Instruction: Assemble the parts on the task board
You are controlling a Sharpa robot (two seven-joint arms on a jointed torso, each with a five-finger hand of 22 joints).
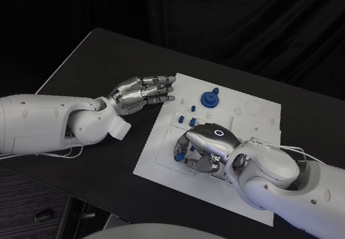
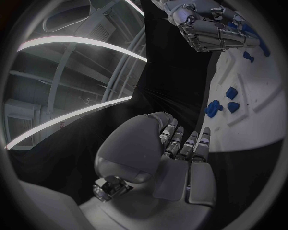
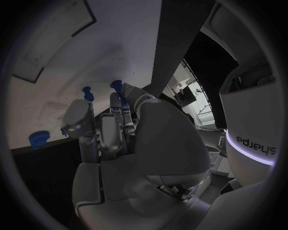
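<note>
Task board, the white plate, lies in the middle of the black table, and I read both arms as set up around it. My right hand sits low over the board's near-left part, fingers curled down among the small blue parts there; one blue piece shows just at its fingertips, but I cannot tell whether it is pinched or only touched. In the right wrist view the fingers point down at the white plate with blue pegs standing close around them, which suits a hand working a part into its seat. My left hand hovers at the board's left edge, holding nothing, fingers extended and lying close side by side; I judge it is parked there to stay out of the way yet near enough to steady the plate. A blue gear-like part stands at the far side of the board, with a cluster of small blue blocks between it and the right hand. I judge much of the assembly is not yet done
</note>
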